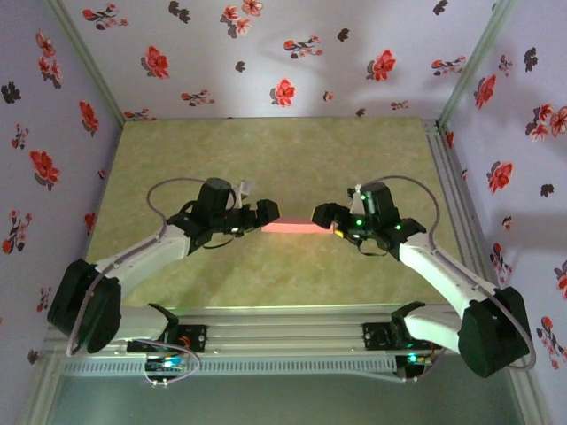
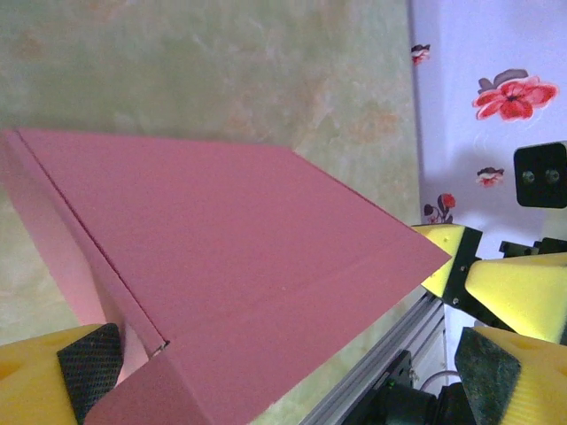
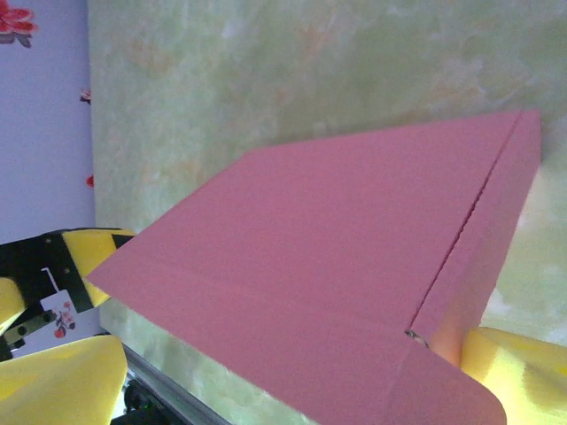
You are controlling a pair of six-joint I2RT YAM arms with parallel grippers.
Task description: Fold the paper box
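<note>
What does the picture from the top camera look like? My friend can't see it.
A pink paper box lies in the middle of a green table, between the left arm's fingers and the right arm's fingers, which reach toward it from either side. Walls papered with red flowers stand around the table.

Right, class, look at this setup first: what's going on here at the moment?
Two robot arms are working on a pink paper box in the middle of the table. The left tool is at the box's left end and the right tool is at its right end, both with jaws wide open. The box is only partly folded: a narrow flap along one side is bent at its crease. Whether either tool is touching the card cannot be told.
</note>
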